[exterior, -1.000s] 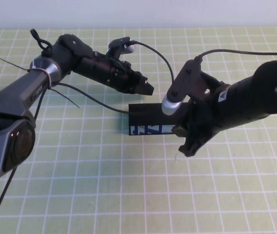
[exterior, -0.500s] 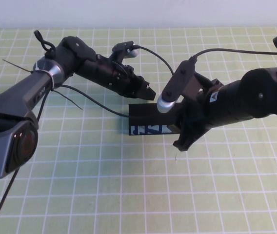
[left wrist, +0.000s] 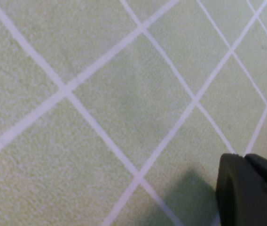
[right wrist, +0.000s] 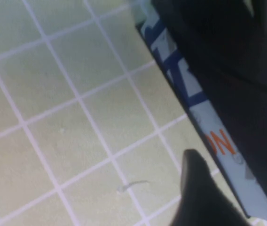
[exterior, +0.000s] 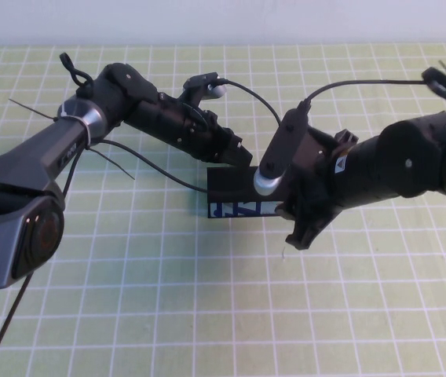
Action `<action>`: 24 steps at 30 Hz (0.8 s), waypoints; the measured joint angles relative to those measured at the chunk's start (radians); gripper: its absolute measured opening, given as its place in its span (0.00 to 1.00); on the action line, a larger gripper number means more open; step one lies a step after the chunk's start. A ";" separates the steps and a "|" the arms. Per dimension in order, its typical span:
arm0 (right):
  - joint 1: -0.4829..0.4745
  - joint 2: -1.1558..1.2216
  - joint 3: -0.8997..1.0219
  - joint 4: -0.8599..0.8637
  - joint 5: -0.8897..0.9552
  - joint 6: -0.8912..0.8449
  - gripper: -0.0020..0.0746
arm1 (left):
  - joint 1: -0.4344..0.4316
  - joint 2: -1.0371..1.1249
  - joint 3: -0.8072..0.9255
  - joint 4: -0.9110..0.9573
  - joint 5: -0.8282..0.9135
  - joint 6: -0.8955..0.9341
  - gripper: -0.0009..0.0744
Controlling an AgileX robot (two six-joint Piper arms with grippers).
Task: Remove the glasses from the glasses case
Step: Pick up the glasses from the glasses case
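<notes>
I see the glasses case (exterior: 235,192) lying closed at the middle of the green grid mat (exterior: 168,298), a flat black box with a white printed front. The left gripper (exterior: 235,151) is at the middle of its far edge; the right gripper (exterior: 301,228) covers its right end. The left fingers are closed; the right fingers are apart. The near mat is open. Only the right wrist view shows the orange letters.
</notes>
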 joint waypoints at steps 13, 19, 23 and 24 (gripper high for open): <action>0.000 0.104 0.000 -0.035 -0.138 -0.107 0.43 | 0.000 0.002 -0.003 0.000 0.010 -0.013 0.01; 0.000 0.136 0.000 -0.035 -0.197 -0.152 0.43 | 0.000 0.005 -0.006 0.000 0.013 -0.021 0.01; 0.000 0.154 0.000 -0.054 -0.238 -0.154 0.43 | 0.000 0.005 -0.006 0.000 0.013 -0.026 0.01; 0.000 0.158 0.000 -0.061 -0.245 -0.156 0.43 | 0.000 0.007 -0.007 0.000 0.013 -0.026 0.01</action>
